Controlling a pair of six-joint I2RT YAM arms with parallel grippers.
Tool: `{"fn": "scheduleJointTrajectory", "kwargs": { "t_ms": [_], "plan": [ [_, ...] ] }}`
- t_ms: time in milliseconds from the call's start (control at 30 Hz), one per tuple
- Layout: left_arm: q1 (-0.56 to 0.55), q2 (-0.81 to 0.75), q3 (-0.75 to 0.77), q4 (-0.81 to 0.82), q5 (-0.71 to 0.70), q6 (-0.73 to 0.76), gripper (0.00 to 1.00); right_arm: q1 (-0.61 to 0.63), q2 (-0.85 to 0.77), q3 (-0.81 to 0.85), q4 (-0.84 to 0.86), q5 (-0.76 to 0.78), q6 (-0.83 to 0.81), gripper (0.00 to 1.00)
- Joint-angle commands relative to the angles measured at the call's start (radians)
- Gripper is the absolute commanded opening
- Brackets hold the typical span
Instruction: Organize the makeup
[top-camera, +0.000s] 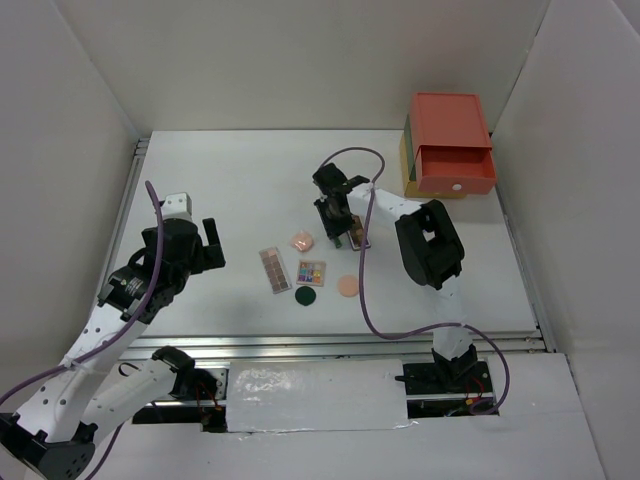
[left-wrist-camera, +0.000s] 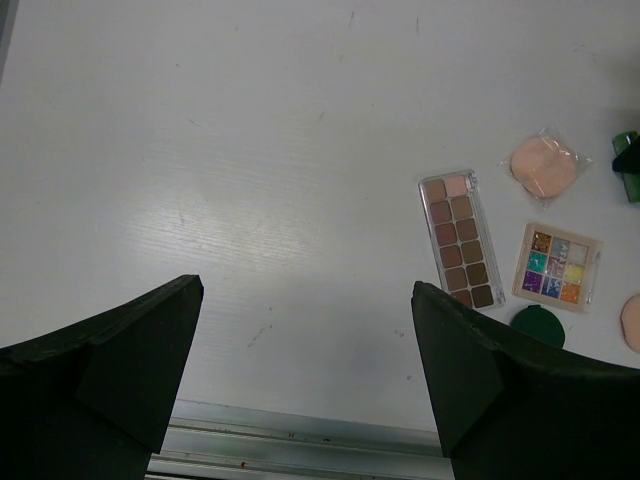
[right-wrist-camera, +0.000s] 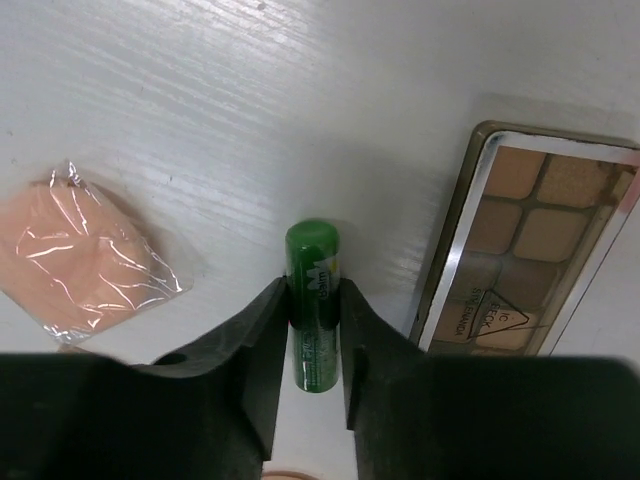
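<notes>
My right gripper (top-camera: 335, 222) (right-wrist-camera: 313, 292) is shut on a green tube (right-wrist-camera: 313, 245), held lengthwise between the fingers low over the table. A brownish eyeshadow palette (right-wrist-camera: 520, 260) (top-camera: 356, 238) lies just right of it. A wrapped pink compact (right-wrist-camera: 75, 260) (top-camera: 302, 241) lies to its left. A second long palette (top-camera: 274, 270) (left-wrist-camera: 460, 240), the square multicolour palette (top-camera: 311, 272) (left-wrist-camera: 558, 266), a dark-green compact (top-camera: 306, 296) (left-wrist-camera: 538, 325) and a peach compact (top-camera: 347, 286) lie nearer the front. My left gripper (top-camera: 205, 245) (left-wrist-camera: 305, 290) is open and empty, left of the makeup.
The stacked red, green and yellow drawer box (top-camera: 450, 150) stands at the back right with its red drawer pulled out. White walls enclose the table. A metal rail (left-wrist-camera: 300, 445) runs along the near edge below my left gripper.
</notes>
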Motion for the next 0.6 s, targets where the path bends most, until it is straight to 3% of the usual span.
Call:
{"fn": "scheduleJointTrajectory", "kwargs": {
  "t_ms": [0, 200, 300, 367, 467, 567],
  "plan": [
    [0.006, -0.014, 0.018, 0.033, 0.008, 0.021, 1.00, -0.001, 0.014, 0.024, 0.004, -0.031, 0.009, 0.23],
    [0.004, -0.014, 0.015, 0.038, 0.017, 0.026, 0.99, -0.003, -0.124, -0.030, 0.081, -0.051, 0.079, 0.15],
    [0.004, -0.015, 0.015, 0.042, 0.021, 0.029, 0.99, -0.036, -0.296, -0.077, 0.162, -0.050, 0.147, 0.15],
    [0.002, -0.015, 0.015, 0.041, 0.024, 0.029, 1.00, -0.123, -0.442, -0.117, 0.202, -0.059, 0.204, 0.15],
    [0.004, -0.018, 0.013, 0.044, 0.027, 0.032, 0.99, -0.307, -0.601, -0.189, 0.292, -0.054, 0.454, 0.18],
    [0.002, -0.023, 0.013, 0.045, 0.029, 0.032, 0.99, -0.467, -0.727, -0.301, 0.366, 0.059, 0.599, 0.18]
  ]
}}
